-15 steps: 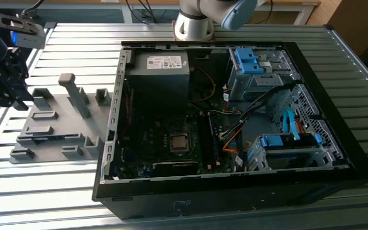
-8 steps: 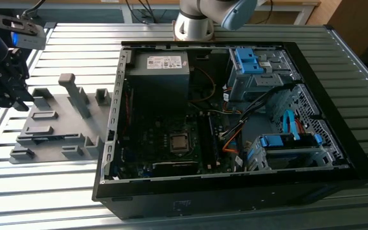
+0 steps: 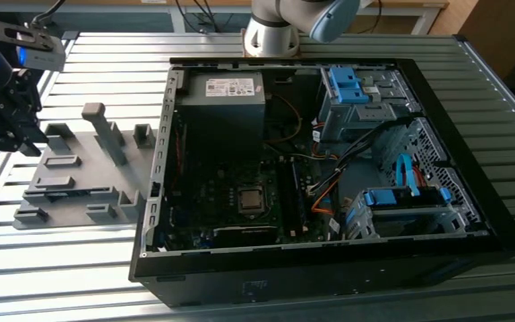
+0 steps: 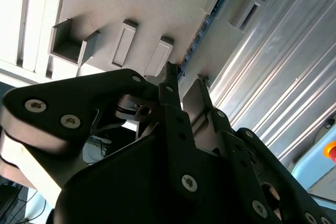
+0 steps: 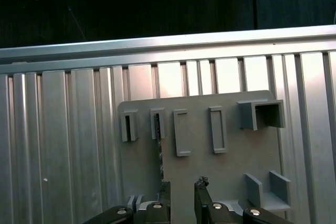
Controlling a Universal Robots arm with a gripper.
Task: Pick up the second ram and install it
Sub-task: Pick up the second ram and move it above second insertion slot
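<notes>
The second ram [image 5: 159, 153] stands on edge in a slot of the grey holder plate [image 5: 231, 166], a thin dark strip with a blue-green edge [image 4: 201, 31] in the second wrist view. My gripper [image 5: 182, 186] hovers over the plate's near part, open, with nothing between its black fingertips [image 5: 166, 188]. The strip's near end runs up beside one fingertip [image 4: 169, 77], not into the gap. In the exterior view my gripper [image 3: 7, 127] hangs at the far left, beside the holder plate [image 3: 78, 181].
An open black computer case [image 3: 329, 168] lies on the ribbed metal table [image 3: 60, 268] to the exterior view's right of the plate, its motherboard [image 3: 239, 201] exposed among cables and blue drive cages. The arm's base [image 3: 270, 33] stands behind the case.
</notes>
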